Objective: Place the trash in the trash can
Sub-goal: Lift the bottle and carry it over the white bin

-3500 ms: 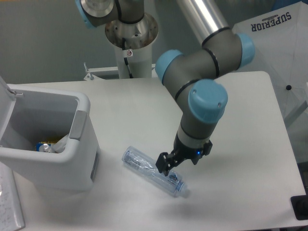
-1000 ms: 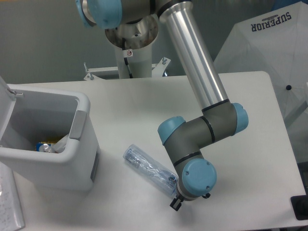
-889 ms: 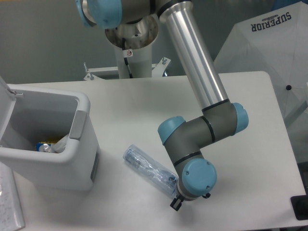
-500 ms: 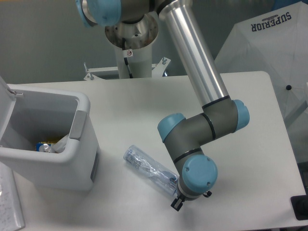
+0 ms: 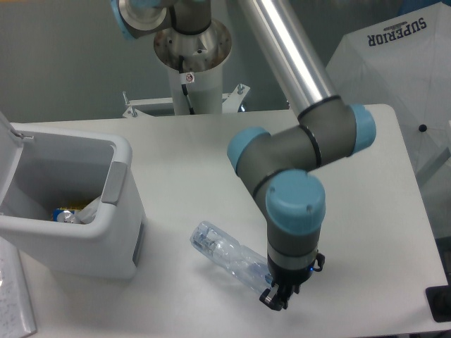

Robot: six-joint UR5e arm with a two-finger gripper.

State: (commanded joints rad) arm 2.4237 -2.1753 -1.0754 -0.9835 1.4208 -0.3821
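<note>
At the near edge of the white table (image 5: 352,211) the gripper (image 5: 276,298) clamps the cap end of the crushed plastic bottle (image 5: 227,255). The bottle's long axis runs from near right, at the fingers, down toward far left, its base end lower and pointing toward the trash can (image 5: 91,232). The can stands at the left with its lid (image 5: 7,130) open and some rubbish inside. Farther back rises the arm's pedestal (image 5: 192,63) before a grey wall; a white cover printed SUPERIOR (image 5: 398,42) sits far right.
</note>
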